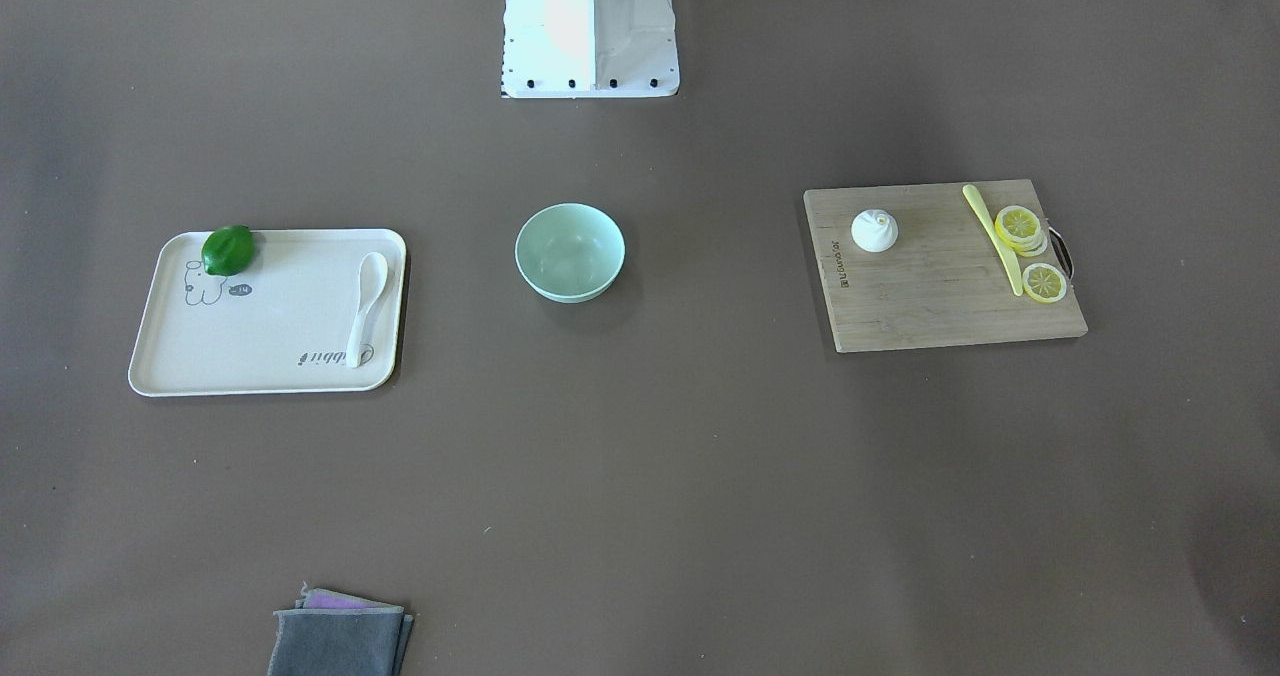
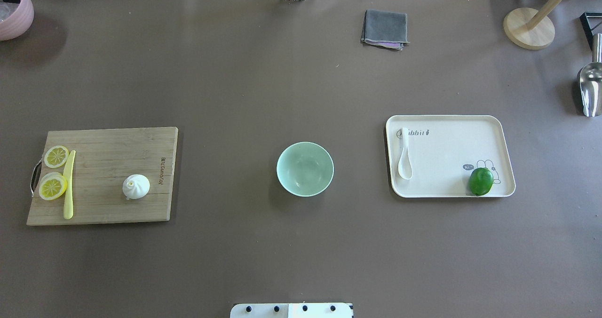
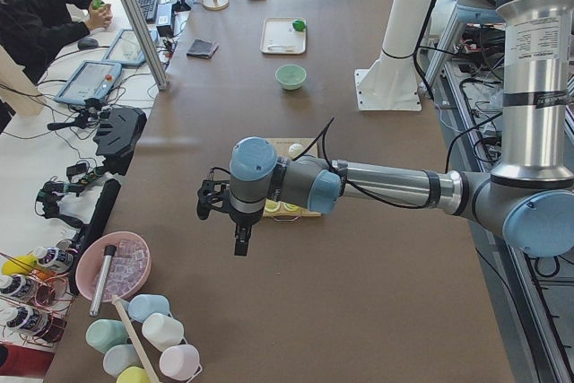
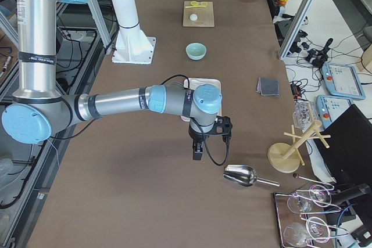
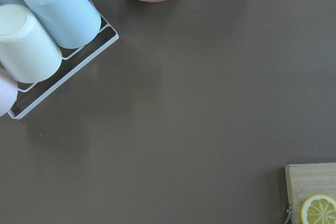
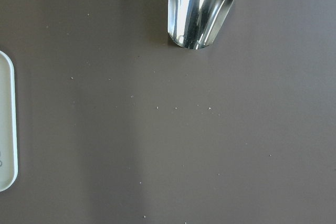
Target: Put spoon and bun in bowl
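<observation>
Overhead view, read left to right. The cutting board (image 2: 103,205) sits mid-left, with the bun (image 2: 136,186) upright on its right half. The lemon slices (image 2: 52,186) and yellow knife (image 2: 69,184) lie well apart from it at the board's left edge, so you have little clutter risk there. The bun is domed and looks soft: an off-centre pinch could roll it away or squash it. The left gripper (image 3: 242,245) shows only in the left side view, hanging over bare table short of the board. You cannot tell from there how wide its jaws stand, and nothing appears to be in them. The bowl (image 2: 305,167) is at centre, empty, and probably light. A low approach that clips its rim would likely slide it. The tray (image 2: 451,158) is mid-right, and the spoon (image 2: 404,160) lies flat along its left side, close to the raised lip. A finger could land on that lip, or slip off the low glazed handle and drag the tray. The lime (image 2: 480,181) in the tray's lower-right corner is well clear. The right gripper (image 4: 197,154) shows only in the right side view, over bare table. Its opening cannot be judged either, and no object is visible in it. If both arms reach the bowl together, they may collide.
</observation>
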